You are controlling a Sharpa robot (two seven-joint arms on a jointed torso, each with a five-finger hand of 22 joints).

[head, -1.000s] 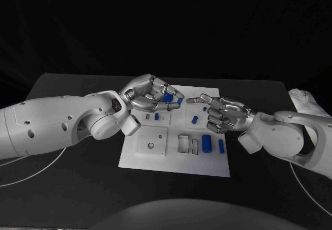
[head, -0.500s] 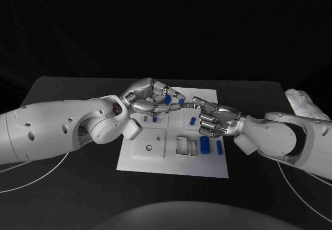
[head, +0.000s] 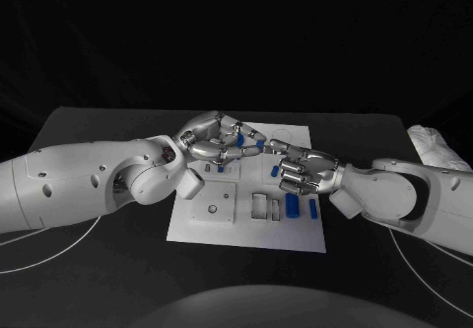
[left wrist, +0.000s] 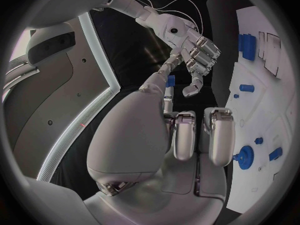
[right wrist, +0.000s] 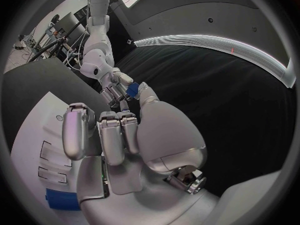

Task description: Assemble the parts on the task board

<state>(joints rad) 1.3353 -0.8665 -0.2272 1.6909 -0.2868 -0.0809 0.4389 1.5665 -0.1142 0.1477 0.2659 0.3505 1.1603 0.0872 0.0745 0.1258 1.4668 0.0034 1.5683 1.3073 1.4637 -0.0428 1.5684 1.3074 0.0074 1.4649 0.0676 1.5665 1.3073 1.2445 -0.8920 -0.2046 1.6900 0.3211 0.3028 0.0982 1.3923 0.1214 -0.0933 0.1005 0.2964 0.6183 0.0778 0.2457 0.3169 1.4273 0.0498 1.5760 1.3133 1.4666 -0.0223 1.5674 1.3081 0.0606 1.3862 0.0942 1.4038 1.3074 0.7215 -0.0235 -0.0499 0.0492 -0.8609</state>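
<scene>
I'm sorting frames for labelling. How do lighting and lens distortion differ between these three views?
Head view: a dark surround with light pooled on the task board, whose edges run straight. Left wrist view: fisheye, the board curves along the circle's rim, with bright sheen on the left hand. Right wrist view: fisheye too; a glowing strip bends overhead, and the right hand looms large.

A white task board (head: 247, 236) is seen on a black table (head: 98, 266) — small blue parts (head: 292, 204) lie on it; silver hands — left hand (head: 212, 142), right hand (head: 301, 171) — are carried on white arms.
</scene>
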